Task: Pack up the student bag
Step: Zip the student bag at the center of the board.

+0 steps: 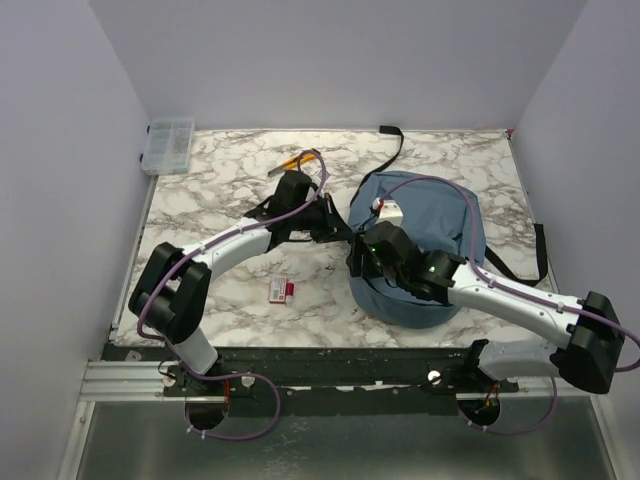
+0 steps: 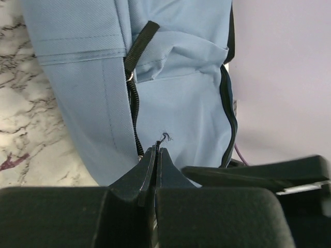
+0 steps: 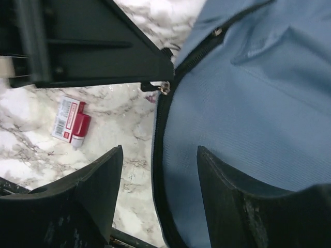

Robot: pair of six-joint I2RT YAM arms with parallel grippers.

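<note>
Fabric of dusty blue marks the student bag point(image 1: 425, 265), lying right of centre in the top view on the marble table point(image 1: 210, 195), one black strap point(image 1: 392, 148) trailing toward the upper edge. The left gripper point(image 2: 156, 151) is pressed together, tips against the bag's left edge beside the dark zip point(image 2: 133, 103); whether it pinches cloth I cannot tell. The right gripper point(image 3: 159, 152) is spread over that same edge, gripping nothing; both wrists crowd the bag's left side. A red-and-white pack point(image 1: 281, 290) lies just lower left of the bag; a clear compartment box point(image 1: 168, 146) stands in the upper left corner; an orange stick-like thing point(image 1: 290, 162) is partly hidden behind the left arm.
</note>
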